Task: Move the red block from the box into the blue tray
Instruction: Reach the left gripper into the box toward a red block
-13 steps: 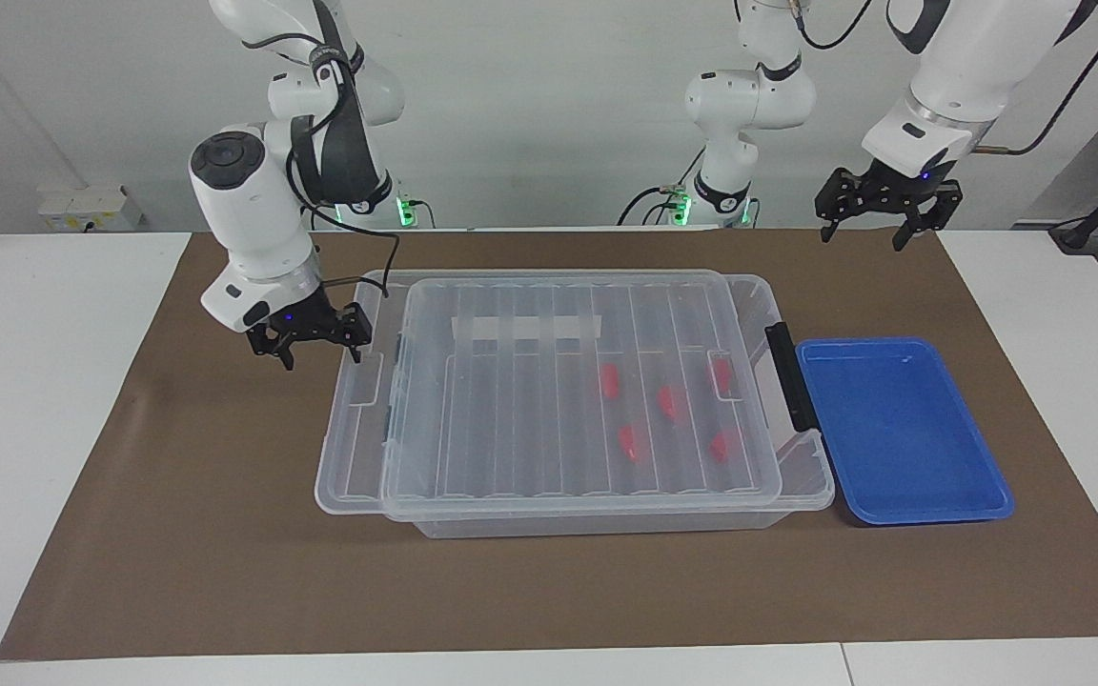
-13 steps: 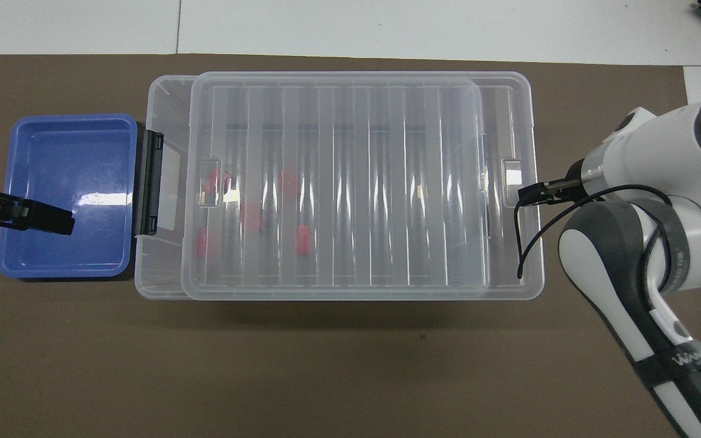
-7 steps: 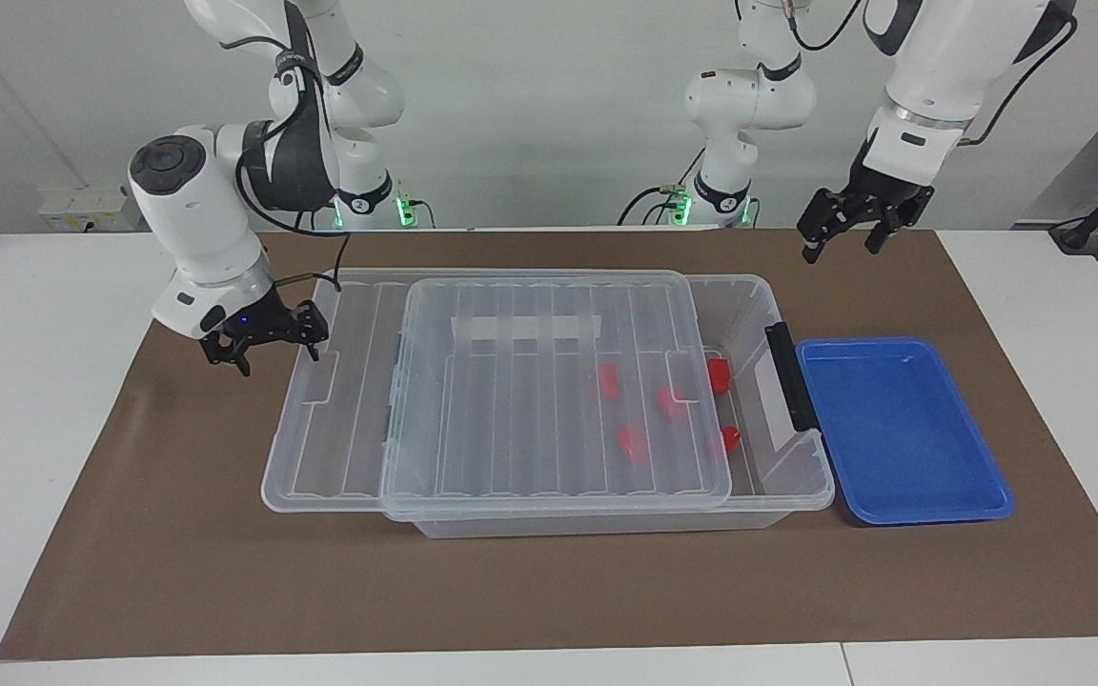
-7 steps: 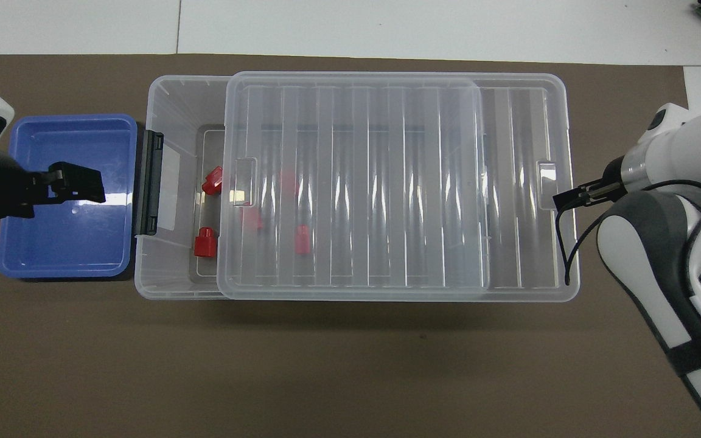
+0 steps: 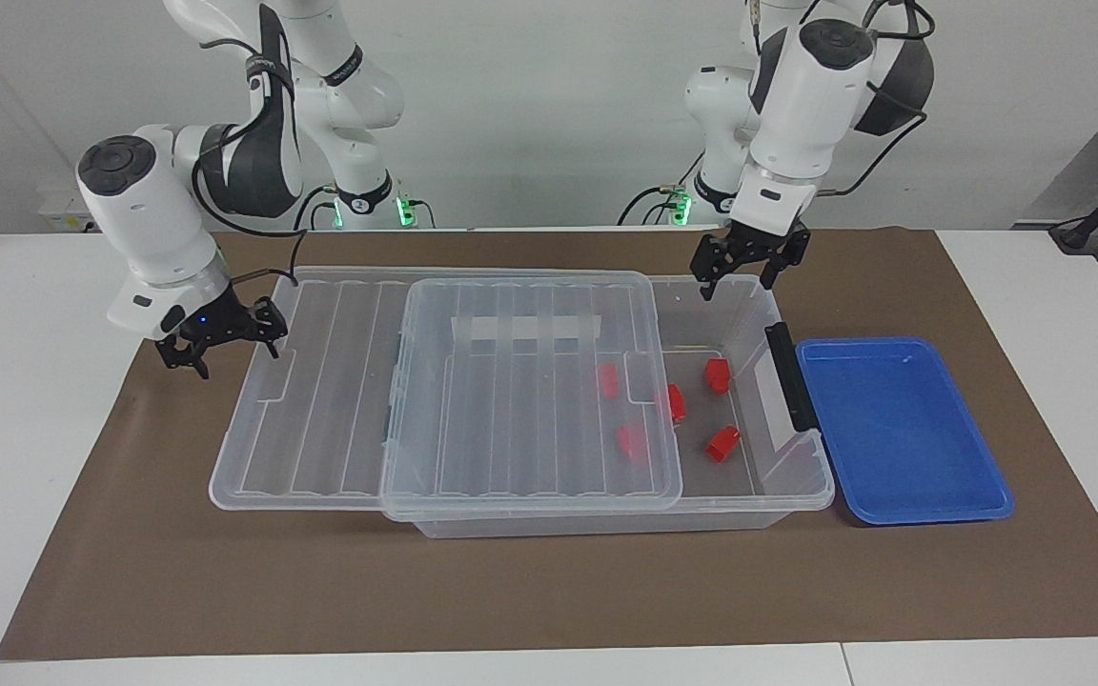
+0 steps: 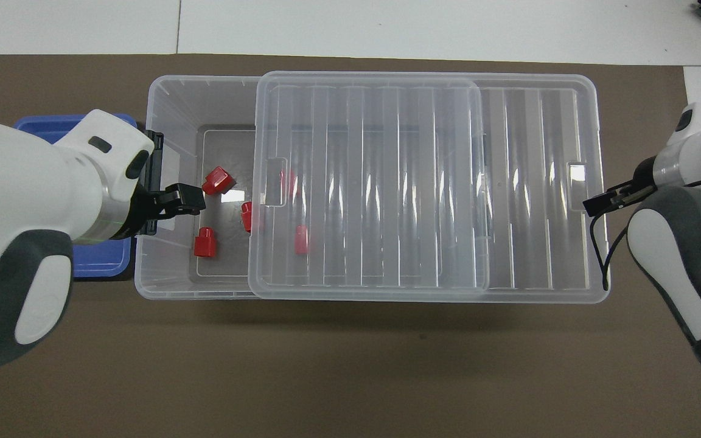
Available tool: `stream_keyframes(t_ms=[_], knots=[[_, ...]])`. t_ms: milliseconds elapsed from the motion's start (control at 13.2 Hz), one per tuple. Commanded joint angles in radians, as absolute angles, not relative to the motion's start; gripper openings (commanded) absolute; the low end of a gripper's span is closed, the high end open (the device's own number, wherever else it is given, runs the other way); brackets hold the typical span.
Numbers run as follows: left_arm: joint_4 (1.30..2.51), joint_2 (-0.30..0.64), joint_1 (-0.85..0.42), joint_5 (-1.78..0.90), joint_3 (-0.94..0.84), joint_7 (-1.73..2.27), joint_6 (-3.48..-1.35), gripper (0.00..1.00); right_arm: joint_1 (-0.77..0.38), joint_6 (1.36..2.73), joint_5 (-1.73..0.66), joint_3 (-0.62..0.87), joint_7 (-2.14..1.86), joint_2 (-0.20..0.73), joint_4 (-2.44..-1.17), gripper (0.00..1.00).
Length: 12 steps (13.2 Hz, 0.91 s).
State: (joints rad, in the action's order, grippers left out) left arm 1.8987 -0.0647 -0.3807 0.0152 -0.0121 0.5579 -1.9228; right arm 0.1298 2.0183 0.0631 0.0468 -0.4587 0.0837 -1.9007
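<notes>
We judge the lid-clearing step close to done and the pick about to begin. In the facing view the clear lid [image 5: 473,381] lies slid off toward the right arm's end, covering the middle of the box [image 5: 761,319] and leaving its end beside the blue tray [image 5: 897,438] uncovered.

The right hand [image 5: 215,341] sits at the lid's outer edge, in the middle band of the frame; we cannot tell its grip or whether it has hold of the lid.

The left hand [image 5: 745,272], in the upper middle of the frame, hangs over the open end of the box with its fingers apart and nothing between them.

Below it the red block [image 5: 718,375] rests on the box floor, in plain sight. A second block [image 5: 722,443] lies lower in the frame, a third block [image 5: 675,402] is half under the lid's edge, and two more show through the lid.

The tray is empty and rests on the surface [image 5: 549,591], touching the box's latch end.

Next, we think, the left hand must descend inside the box wall, straddle one exposed block, close and lift clear of the rim.
</notes>
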Motion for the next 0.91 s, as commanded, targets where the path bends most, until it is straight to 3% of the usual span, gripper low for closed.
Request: stream_keyframes(t_ms=[0,377,604,830], knots=[[1.925,0.0,-0.423,0.078,0.002,0.618,-2.018,1.0,0.167,2.022,0.075,0.057,-0.534,0.064,-1.922,1.0],[2.031,0.06,-0.433,0.08,0.002,0.732,-2.25,1.0,0.166,2.016,0.058,0.058,-0.51,0.06,-1.911,1.0],[2.12,0.086,-0.436,0.081,0.003,0.741,-2.347,1.0,0.135,1.994,0.055,0.063,-0.32,0.017,-1.914,1.0],[2.123,0.155,-0.471,0.103,0.003,0.839,-2.405,1.0,0.095,1.922,0.055,0.063,-0.084,-0.032,-1.916,1.0]])
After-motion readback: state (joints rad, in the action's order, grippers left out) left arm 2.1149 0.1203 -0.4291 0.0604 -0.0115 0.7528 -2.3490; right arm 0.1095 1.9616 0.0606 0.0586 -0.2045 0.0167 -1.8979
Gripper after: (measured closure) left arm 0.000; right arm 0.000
